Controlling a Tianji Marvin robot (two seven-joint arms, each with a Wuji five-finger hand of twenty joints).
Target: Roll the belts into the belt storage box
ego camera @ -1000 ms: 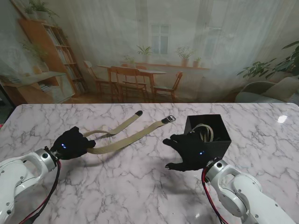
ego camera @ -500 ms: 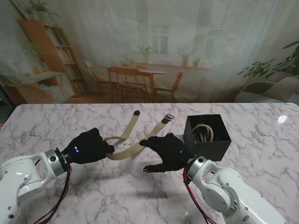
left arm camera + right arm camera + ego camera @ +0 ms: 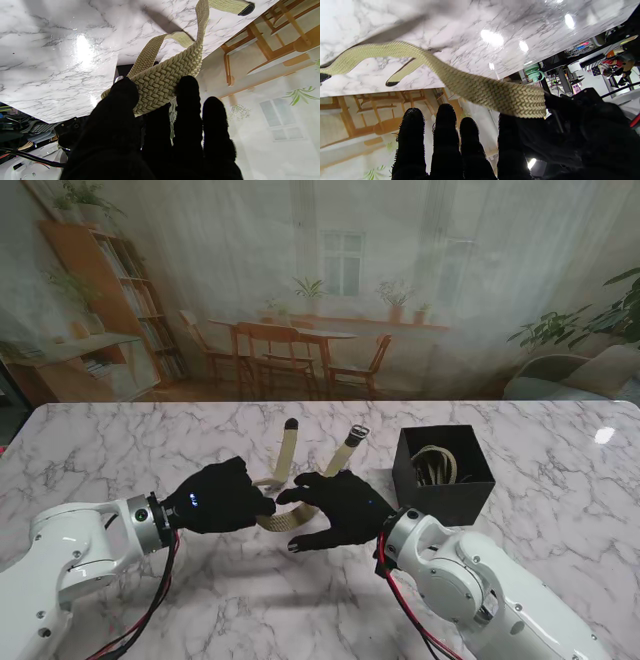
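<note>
1. The left hand [image 3: 222,497], in a black glove, is clenched on the fold of a tan woven belt [image 3: 283,485]. In the left wrist view the belt [image 3: 160,85] lies across the fingers [image 3: 187,90] and is pinched against the thumb.
2. The right hand [image 3: 337,507] sits just beside the left one, fingers spread and apart. Its fingers [image 3: 445,130] stand straight in the right wrist view, with the belt [image 3: 495,96] passing just past them towards the left hand. I cannot tell whether they touch it; nothing is gripped.
3. From the left hand's grip the belt is doubled. Its two strands run away from the hands, farther from me, diverging slightly over the table. The long axis points from the hands towards the far edge.
4. The left strand ends in a dark tip [image 3: 291,423]. The right strand ends in a metal buckle [image 3: 358,432].
5. To the right of the right hand, near it, stands the black belt storage box [image 3: 443,476], open at the top. A coiled belt [image 3: 433,463] already lies inside.
6. Under both hands is a white marble-patterned table [image 3: 560,440] with grey veins, glossy enough to show lamp glare.
7. Beyond the table's far edge hangs a printed backdrop [image 3: 330,290] showing a room with wooden chairs, a bookshelf, a window and plants.
</note>
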